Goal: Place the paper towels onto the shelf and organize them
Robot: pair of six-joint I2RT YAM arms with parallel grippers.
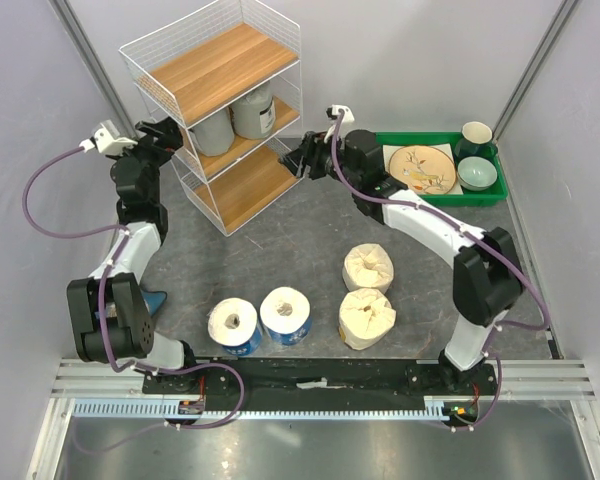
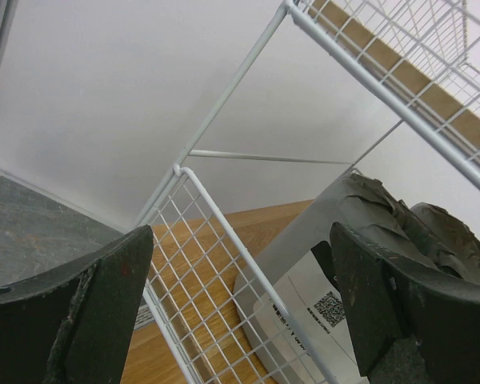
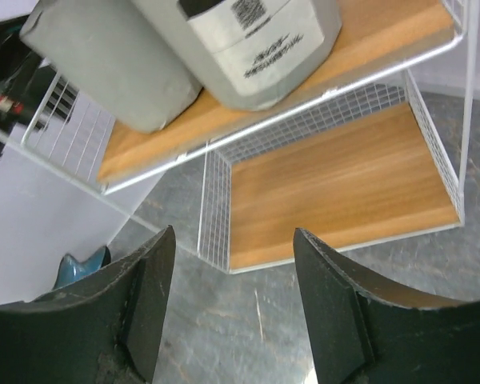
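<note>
Colours around my two arms

The shelf [image 1: 215, 70] is white wire with light-brown, grained wood tiers; the grey rolls [image 1: 212, 132] stand on it, one with a white label [image 3: 260, 44] printed in black. On the dark grey, mottled table [image 1: 310, 230] are white-topped blue rolls [image 1: 233, 322] and cream rolls [image 1: 368, 268]. The tray [image 1: 440, 198] is green, the plate [image 1: 421, 167] cream with a brownish sprig pattern, the cup [image 1: 475, 134] dark green, the bowl [image 1: 477, 173] pale green. My fingers [image 3: 136, 320] are black, my arms [image 1: 430, 225] black and white, my cables [image 1: 27, 205] purple.
</note>
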